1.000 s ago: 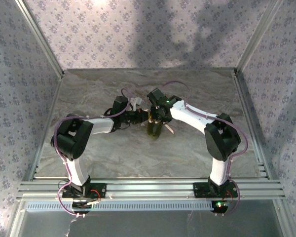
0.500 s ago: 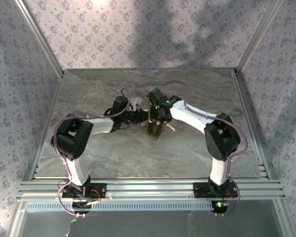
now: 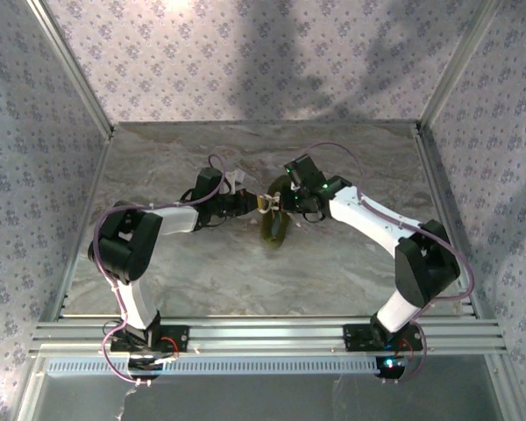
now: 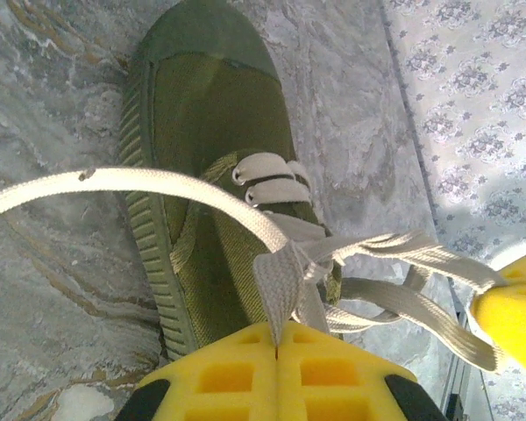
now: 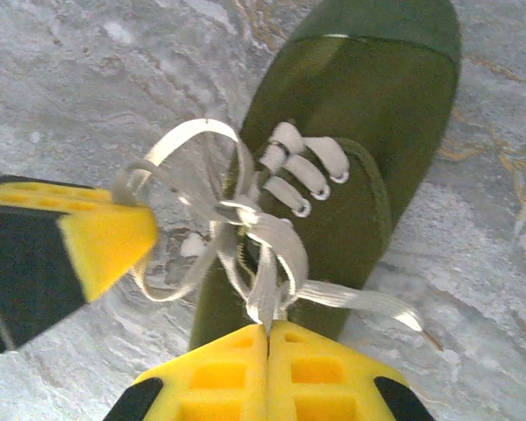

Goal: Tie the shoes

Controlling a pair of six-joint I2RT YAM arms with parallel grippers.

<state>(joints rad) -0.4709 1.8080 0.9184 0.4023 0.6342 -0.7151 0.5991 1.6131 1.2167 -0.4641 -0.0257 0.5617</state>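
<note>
Left gripper (image 4: 276, 346) and right gripper (image 5: 267, 338) each clamped on a lace strand (image 5: 265, 250) over the olive shoe (image 4: 219, 114) on the table (image 3: 202, 272): looks like knot-tightening, calls next for a steady outward pull.

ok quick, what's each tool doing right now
left tool: closed, pinching the flat cream lace of the small olive-green canvas shoe
right tool: closed, pinching another strand of that lace
</note>
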